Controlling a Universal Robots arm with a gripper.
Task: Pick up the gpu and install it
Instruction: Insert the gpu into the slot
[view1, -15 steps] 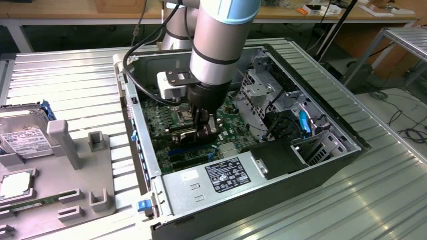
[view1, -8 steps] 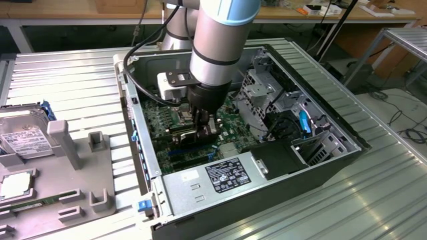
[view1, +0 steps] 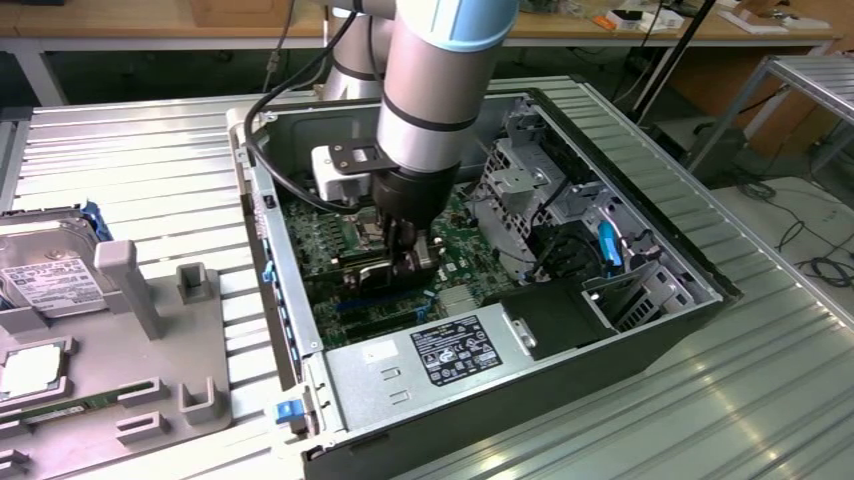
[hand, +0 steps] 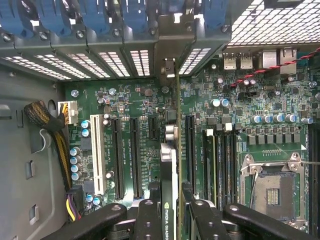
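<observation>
1. Jaws. I read the gripper (hand: 172, 210) as pinching the gpu (hand: 168, 160). In the wrist view its black fingers (hand: 148, 215) press one on each face of the card.

2. Card position. The gpu stands on edge, square to the motherboard (hand: 125, 100). It runs from the jaws out to its bracket (hand: 170, 65) at the rear wall of the case (view1: 641, 330). It lies between two long black slots (hand: 135, 150), one on either side.

3. Hidden or unclear. The card's lower edge is behind the card itself, so I cannot tell whether it is touching or seated in a slot. The end held in the jaws is cut off at the frame edge. Part of a green-and-white label shows there.

4. View differences. The exterior view shows the arm (view1: 427, 90) reaching down into the open case. There the gripper covers most of the card. It also shows the power supply (view1: 427, 360) at the near end and a hard drive (view1: 40, 270) outside, to the exterior view's left. The wrist view adds the empty socket (hand: 272, 192).
</observation>
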